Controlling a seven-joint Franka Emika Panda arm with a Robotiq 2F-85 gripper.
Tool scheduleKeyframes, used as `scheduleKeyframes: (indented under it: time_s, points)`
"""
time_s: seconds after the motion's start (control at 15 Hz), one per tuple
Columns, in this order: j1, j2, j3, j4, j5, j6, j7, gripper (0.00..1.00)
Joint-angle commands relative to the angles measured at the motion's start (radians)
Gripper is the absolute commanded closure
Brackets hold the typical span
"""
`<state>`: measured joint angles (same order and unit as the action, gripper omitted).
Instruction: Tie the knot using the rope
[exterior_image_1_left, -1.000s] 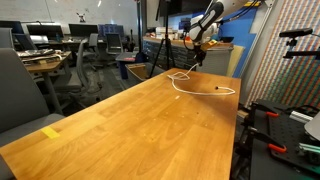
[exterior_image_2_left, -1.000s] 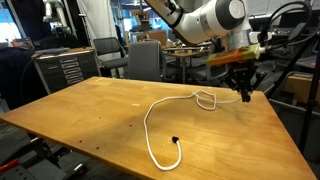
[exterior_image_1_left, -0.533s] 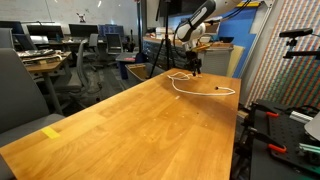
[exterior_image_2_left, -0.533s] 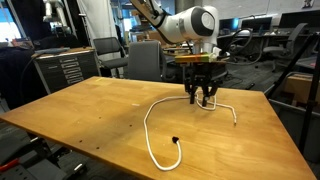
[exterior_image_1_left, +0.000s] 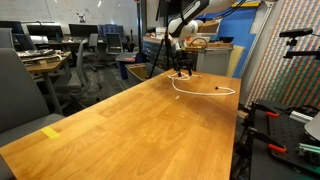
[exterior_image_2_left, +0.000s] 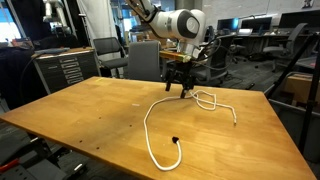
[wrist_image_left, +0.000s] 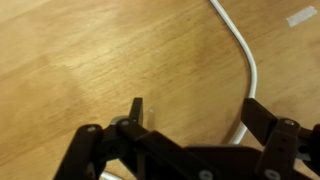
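White rope (exterior_image_2_left: 148, 122) lies slack on the wooden surface (exterior_image_2_left: 85, 105), with a small loop under the claw (exterior_image_2_left: 178, 86).
The claw hangs just above that loop, jaws apart, gripping nothing. The rope looks light, limp and thin, likely to sag and slide; best pinched near its dark tip (exterior_image_2_left: 175, 140).

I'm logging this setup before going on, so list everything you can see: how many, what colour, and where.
table: one, light wood, fills the foreground in both exterior views
rope: one, white with a dark tip at one end, lying loose on the table, with a small loop by the fingers
tag: one, yellow, flat on the table near a corner
chairs: one grey beside the table, several more behind it
arm: one, white, reaching over the table
fingers: two, black, open, low over the table beside the rope
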<state>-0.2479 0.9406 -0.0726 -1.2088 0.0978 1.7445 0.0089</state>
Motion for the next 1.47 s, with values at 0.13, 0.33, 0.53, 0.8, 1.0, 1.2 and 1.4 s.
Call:
scheduleKeyframes:
  time_s: [0.13,0.33,0.53,0.8,1.0,1.2,1.4]
  points:
    - [0.015,0.075,0.042,0.044,0.132,0.139,0.097,0.00]
    - [0.037,0.098,0.043,0.036,0.130,0.240,0.102,0.27]
    - [0.050,0.099,0.038,0.024,0.119,0.322,0.101,0.47]
    - [0.062,0.065,0.037,-0.012,0.100,0.452,0.071,0.79]
    - [0.072,0.033,0.044,-0.047,0.091,0.552,0.047,0.98]
    - [0.071,-0.026,0.077,-0.082,0.104,0.595,-0.004,1.00]
    - [0.092,-0.076,0.075,-0.098,0.074,0.581,-0.028,0.93]
